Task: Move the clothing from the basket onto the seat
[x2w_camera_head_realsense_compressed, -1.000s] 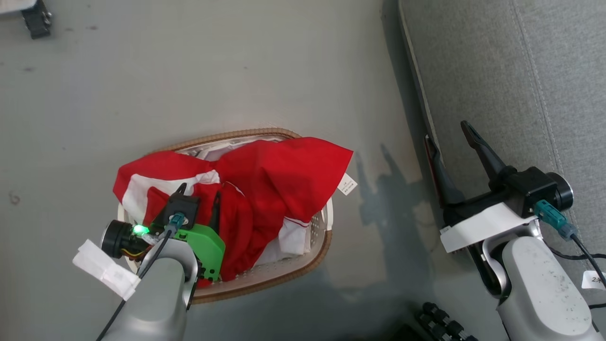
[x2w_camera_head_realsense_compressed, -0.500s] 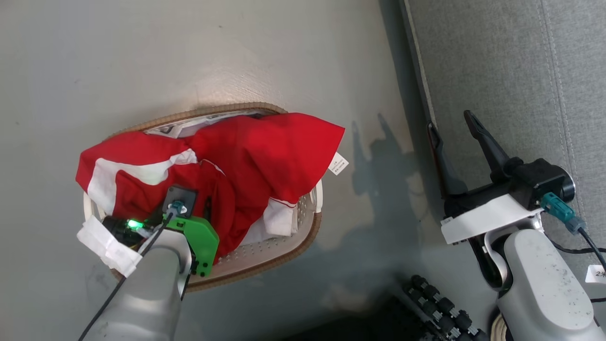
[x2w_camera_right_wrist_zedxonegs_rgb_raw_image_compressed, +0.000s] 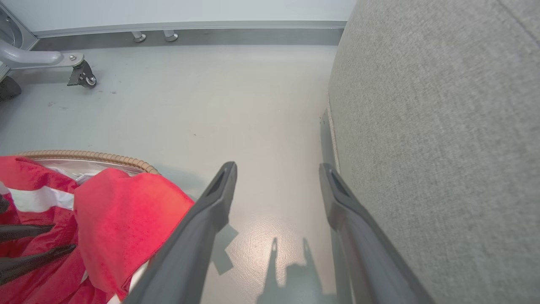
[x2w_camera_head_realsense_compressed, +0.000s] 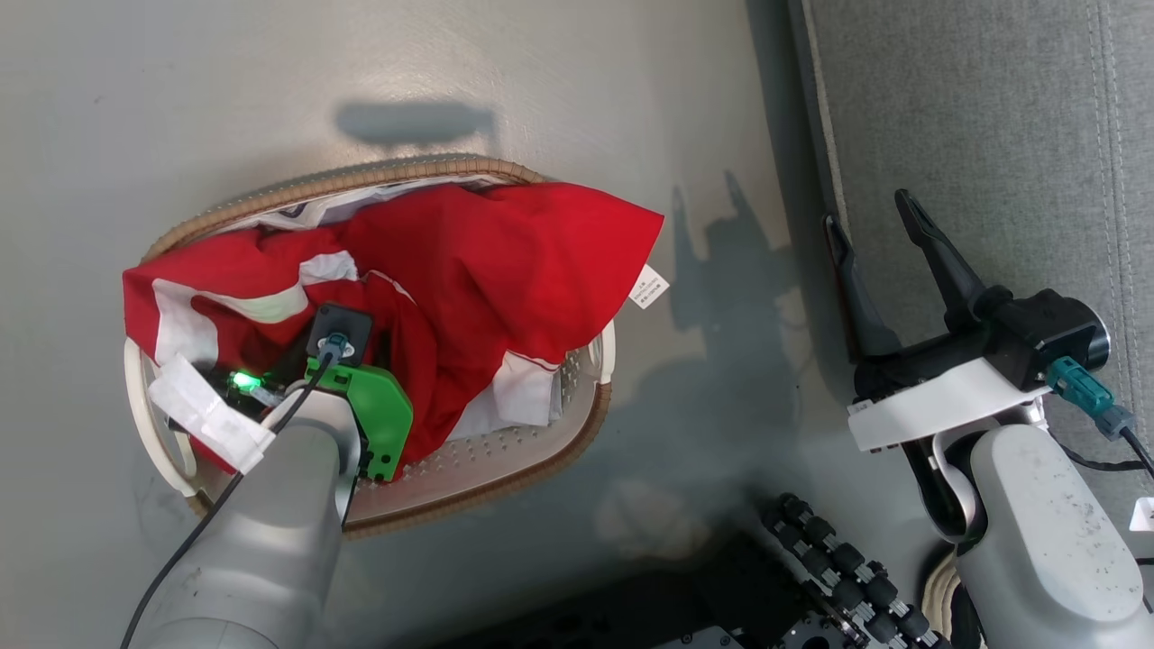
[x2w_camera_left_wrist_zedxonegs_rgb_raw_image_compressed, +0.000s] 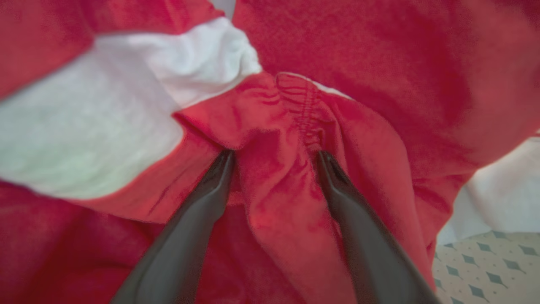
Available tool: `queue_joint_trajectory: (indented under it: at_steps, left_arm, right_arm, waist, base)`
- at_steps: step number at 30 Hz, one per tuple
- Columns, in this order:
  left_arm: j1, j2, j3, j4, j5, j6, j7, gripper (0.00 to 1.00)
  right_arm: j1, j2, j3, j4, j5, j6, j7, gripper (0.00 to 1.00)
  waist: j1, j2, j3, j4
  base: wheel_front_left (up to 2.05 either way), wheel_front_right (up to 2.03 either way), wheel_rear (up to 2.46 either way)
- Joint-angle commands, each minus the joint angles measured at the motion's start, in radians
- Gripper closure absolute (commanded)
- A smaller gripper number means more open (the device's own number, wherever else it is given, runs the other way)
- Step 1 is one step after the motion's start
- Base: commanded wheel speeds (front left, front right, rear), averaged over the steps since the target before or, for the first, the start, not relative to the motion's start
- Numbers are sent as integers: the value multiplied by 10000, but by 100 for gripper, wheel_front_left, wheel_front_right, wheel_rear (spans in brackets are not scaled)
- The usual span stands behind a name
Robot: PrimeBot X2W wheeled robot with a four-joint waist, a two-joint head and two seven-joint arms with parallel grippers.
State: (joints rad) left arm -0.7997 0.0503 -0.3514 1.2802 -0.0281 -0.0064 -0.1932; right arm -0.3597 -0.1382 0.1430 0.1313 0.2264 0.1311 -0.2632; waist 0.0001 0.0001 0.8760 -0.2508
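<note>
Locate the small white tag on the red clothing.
In the head view, the white tag hangs from the red garment's right corner, just past the brown-rimmed white basket's right rim, toward the grey seat.

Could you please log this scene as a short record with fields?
clothing: red and white, heaped in the basket, one corner hanging outside it
basket: on the floor, left of the seat
seat: grey cushion
left gripper: open, red fold between its fingers
right gripper: open, empty, beside the seat's edge

I see pale grey forearms (x2w_camera_head_realsense_compressed: pixel 1037 541); green bracket (x2w_camera_head_realsense_compressed: pixel 383 425) behind my left gripper (x2w_camera_left_wrist_zedxonegs_rgb_raw_image_compressed: pixel 274 157), teal plug (x2w_camera_head_realsense_compressed: pixel 1077 383) behind my right gripper (x2w_camera_head_realsense_compressed: pixel 865 212).
</note>
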Motion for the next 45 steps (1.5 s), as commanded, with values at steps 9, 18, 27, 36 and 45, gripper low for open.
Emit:
queue_joint_trajectory:
  at_steps: [9,18,27,36,45]
  left_arm:
    - [-433,99,-92,78,-96,135,6,0]
    - [-222,119,-90,93,-402,-79,-65,75]
    - [178,55,-171,96,-685,-348,-470,100]
    - [1089,11,-329,-112,-1136,-611,-707,100]
    - [2555,11,-1054,-1723,-1993,-856,-711,100]
  right_arm:
    - [-23,10,52,14,-52,-6,-23,0]
    - [-50,34,158,143,-72,-6,-23,0]
    - [63,87,272,417,49,-6,-21,0]
    - [216,66,436,801,178,-7,-23,0]
    - [696,-17,375,1062,197,-7,-23,0]
  waist:
    - [-1,-1,262,105]
    - [-1,-1,18,83]
    - [-1,-1,-878,136]
    - [-1,-1,-2351,306]
    - [-1,-1,-4142,768]
  base:
    - [0,0,0]
    - [0,0,0]
    - [0,0,0]
    - [0,0,0]
    - [0,0,0]
